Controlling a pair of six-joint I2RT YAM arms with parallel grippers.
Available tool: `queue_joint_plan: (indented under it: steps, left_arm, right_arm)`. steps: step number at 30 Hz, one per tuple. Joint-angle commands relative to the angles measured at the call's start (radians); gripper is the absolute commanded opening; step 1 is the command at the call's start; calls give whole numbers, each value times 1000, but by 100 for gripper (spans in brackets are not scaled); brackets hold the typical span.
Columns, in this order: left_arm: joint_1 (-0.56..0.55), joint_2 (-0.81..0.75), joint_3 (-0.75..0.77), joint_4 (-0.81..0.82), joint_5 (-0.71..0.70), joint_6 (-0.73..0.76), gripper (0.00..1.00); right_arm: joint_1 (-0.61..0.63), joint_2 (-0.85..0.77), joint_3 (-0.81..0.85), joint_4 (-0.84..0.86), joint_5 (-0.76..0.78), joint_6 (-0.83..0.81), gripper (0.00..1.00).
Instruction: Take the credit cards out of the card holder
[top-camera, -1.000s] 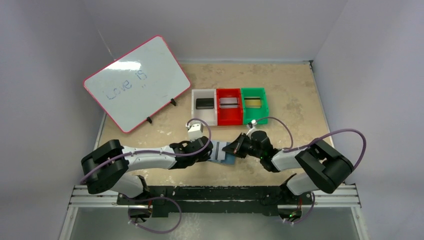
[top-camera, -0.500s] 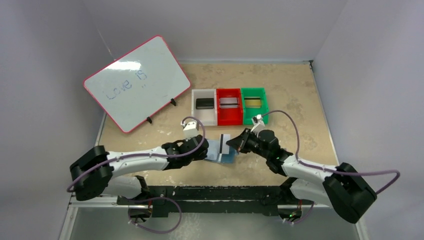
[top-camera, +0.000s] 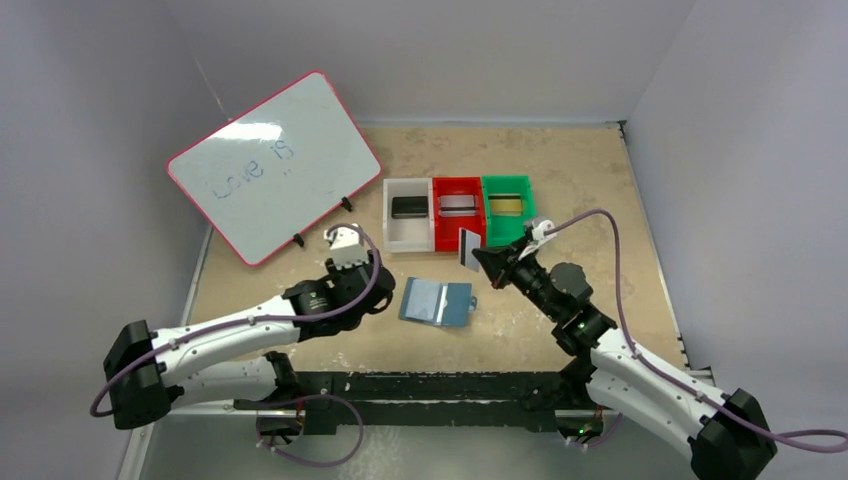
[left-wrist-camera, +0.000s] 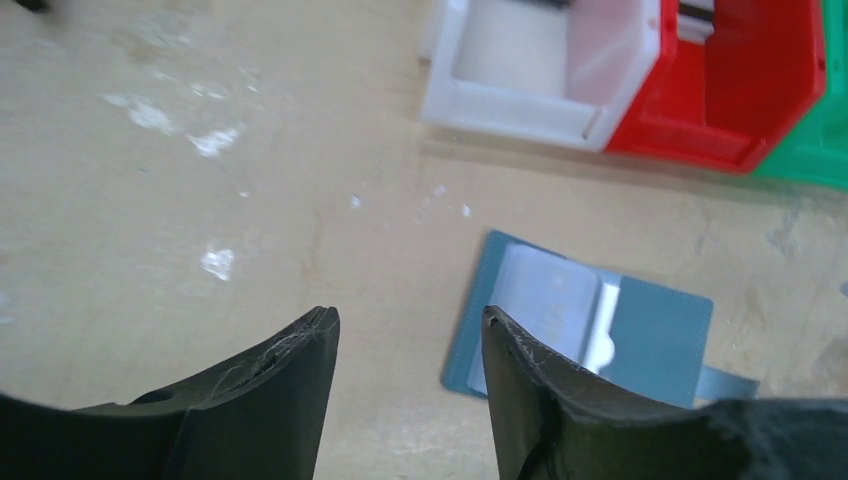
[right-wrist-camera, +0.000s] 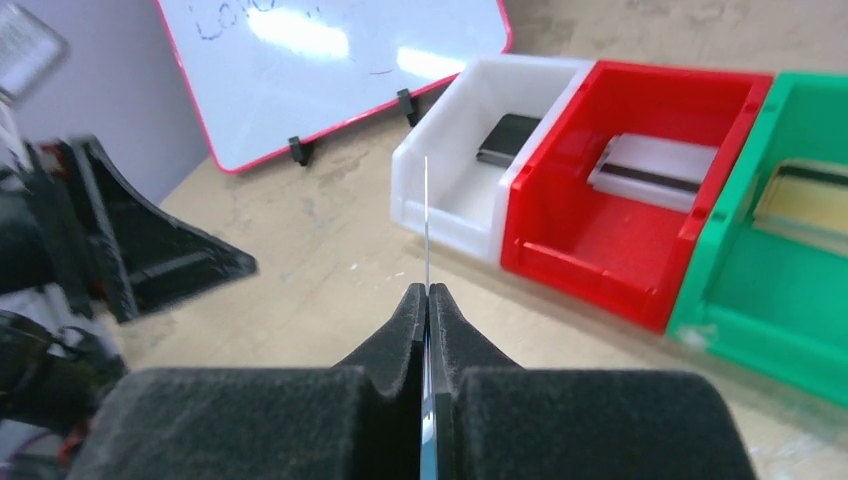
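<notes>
Beige tabletop (top-camera: 590, 180), speckled and boxed in by pale panels, fills my feed. On it the card holder (top-camera: 436, 303) lies spread open and flat, close to the near edge and about midway along it, with nothing gripping it. Just beyond it the right gripper (right-wrist-camera: 427, 292) is clenched on a credit card (top-camera: 468, 248), held upright off the surface near the front wall of the red bin (top-camera: 441, 215). On the right wrist camera I see that card edge-on, a thin line rising from the pressed-together fingertips. The left gripper (left-wrist-camera: 407, 325) hangs left of the holder, apart from it, its jaws released with only bare tabletop between them.

Toward the far edge three bins sit touching in a row. A white bin (top-camera: 390, 215) holds a black card (top-camera: 408, 206), the red one a silvery-grey card (top-camera: 457, 205), and a green bin (top-camera: 530, 215) a gold card (top-camera: 506, 205). A pink-framed whiteboard (top-camera: 275, 165) stands propped at the far left corner.
</notes>
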Motion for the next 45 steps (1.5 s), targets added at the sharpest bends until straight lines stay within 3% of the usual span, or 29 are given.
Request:
queue_joint_plan:
  steps: [1, 5, 8, 13, 17, 21, 25, 36, 45]
  left_arm:
    - [82, -106, 53, -136, -141, 71, 57]
    - [266, -151, 57, -166, -49, 139, 69]
    - [320, -151, 117, -213, 13, 167, 74]
    - [328, -154, 246, -360, -87, 193, 75]
    - [328, -227, 263, -423, -230, 169, 75]
    - [328, -334, 216, -386, -299, 204, 78]
    - [328, -369, 165, -350, -285, 216, 80]
    - [329, -283, 194, -389, -343, 204, 83]
    - [329, -354, 202, -429, -402, 163, 85]
  right_arm:
    - [-1, 19, 54, 68, -8, -292, 0]
    - [-1, 106, 166, -32, 35, -471, 0]
    - [-2, 177, 245, -91, 109, -599, 0]
    - [-1, 331, 338, -119, 165, -850, 0]
    - [-2, 462, 428, -156, 185, -990, 0]
    - [-1, 568, 490, -197, 126, -1102, 0]
    - [-2, 655, 526, -192, 98, -1177, 0]
    - [-37, 860, 632, -168, 146, -1341, 0]
    - [-77, 1001, 740, -183, 130, -1404, 0]
